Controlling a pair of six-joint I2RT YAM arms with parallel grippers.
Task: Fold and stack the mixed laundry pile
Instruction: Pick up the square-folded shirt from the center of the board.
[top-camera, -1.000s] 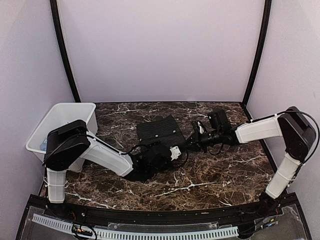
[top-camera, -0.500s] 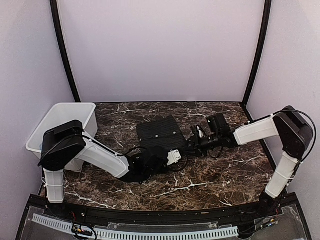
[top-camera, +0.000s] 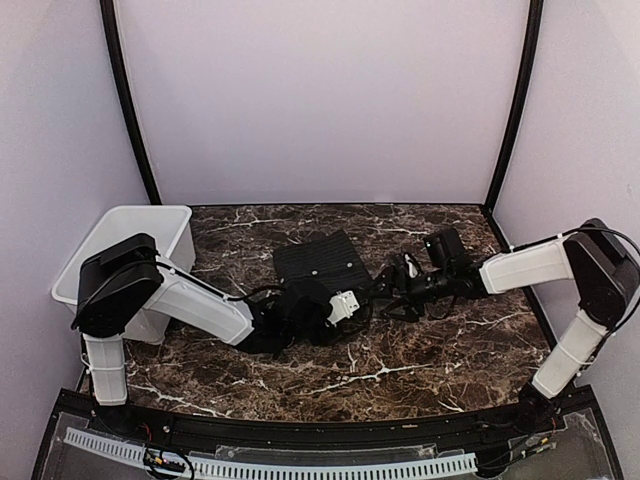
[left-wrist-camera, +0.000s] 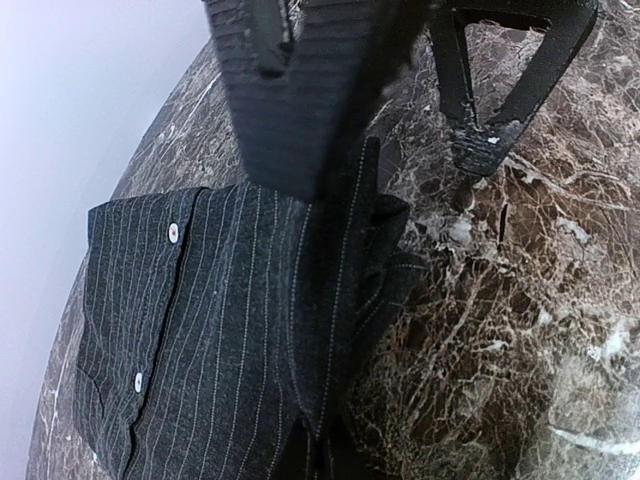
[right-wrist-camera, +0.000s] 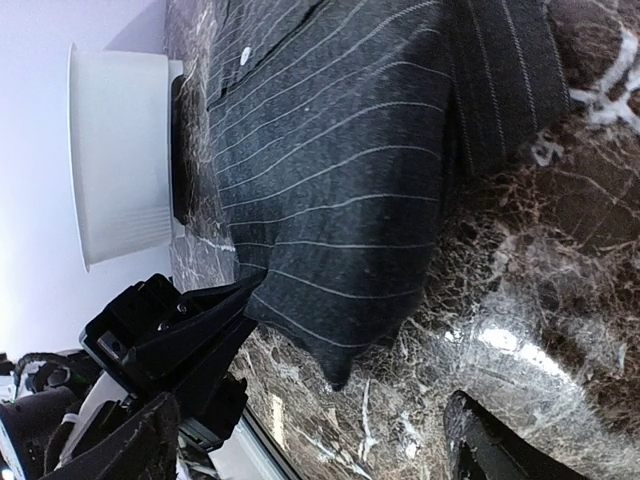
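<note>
The black pinstriped shirt (top-camera: 322, 264) lies folded on the marble table (top-camera: 420, 350), its button placket (left-wrist-camera: 150, 300) facing up. My left gripper (top-camera: 308, 300) is at the shirt's near edge, shut on a fold of the striped cloth, which runs down into the jaws (left-wrist-camera: 320, 462). My right gripper (top-camera: 388, 290) stands open just right of the shirt, with nothing between its fingers (right-wrist-camera: 500, 445). The shirt's loose corner (right-wrist-camera: 340, 365) lies on the table ahead of them. In the left wrist view the right gripper (left-wrist-camera: 400, 100) shows beyond the shirt.
A white plastic bin (top-camera: 120, 245) stands at the table's left edge, also seen beyond the shirt in the right wrist view (right-wrist-camera: 120, 150). Pale walls close the table at the back and sides. The left arm's black wrist (right-wrist-camera: 170, 340) sits close to the shirt's corner.
The left gripper has closed on the shirt's near edge. The right gripper has opened, let go of the shirt and drawn back a little to the right.
</note>
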